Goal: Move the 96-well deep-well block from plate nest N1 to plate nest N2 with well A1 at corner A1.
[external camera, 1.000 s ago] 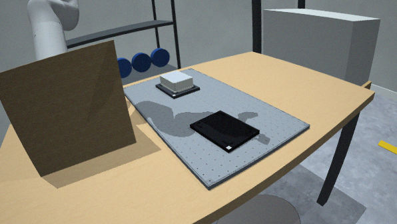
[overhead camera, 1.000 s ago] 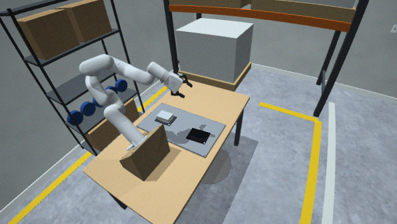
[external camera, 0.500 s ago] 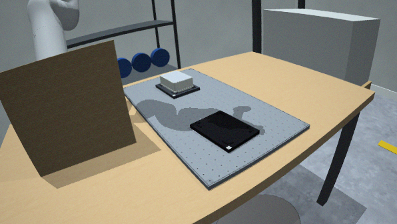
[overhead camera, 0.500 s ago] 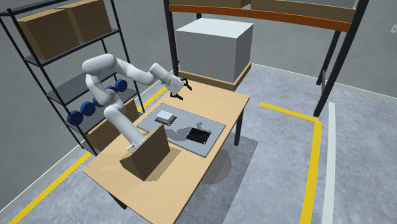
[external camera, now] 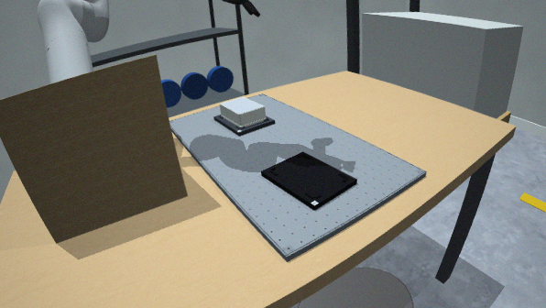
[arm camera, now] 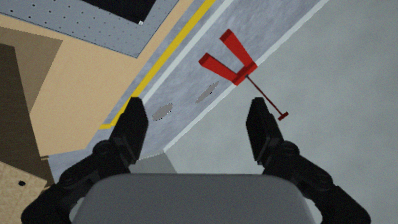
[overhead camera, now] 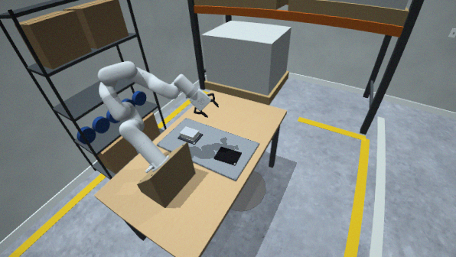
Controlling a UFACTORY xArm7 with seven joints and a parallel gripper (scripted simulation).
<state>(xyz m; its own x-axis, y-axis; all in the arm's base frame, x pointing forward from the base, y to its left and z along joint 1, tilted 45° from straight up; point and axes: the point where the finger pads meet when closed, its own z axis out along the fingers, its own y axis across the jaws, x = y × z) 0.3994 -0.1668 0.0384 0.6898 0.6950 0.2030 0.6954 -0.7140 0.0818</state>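
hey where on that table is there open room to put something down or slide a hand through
Open patches: the tan table between the gray perforated plate and its far edge, and the near corner in front of the brown board. On the plate, the strip between the white block and the black nest. Tightest: the gap between board and plate.

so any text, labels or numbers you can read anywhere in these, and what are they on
None can be read.
Small white mark on a corner of the empty black nest: too small to read.
Faint emblem on the end effector body: blurred, unreadable.
Deep-well block, cardboard boxes and grey crate: no visible text.
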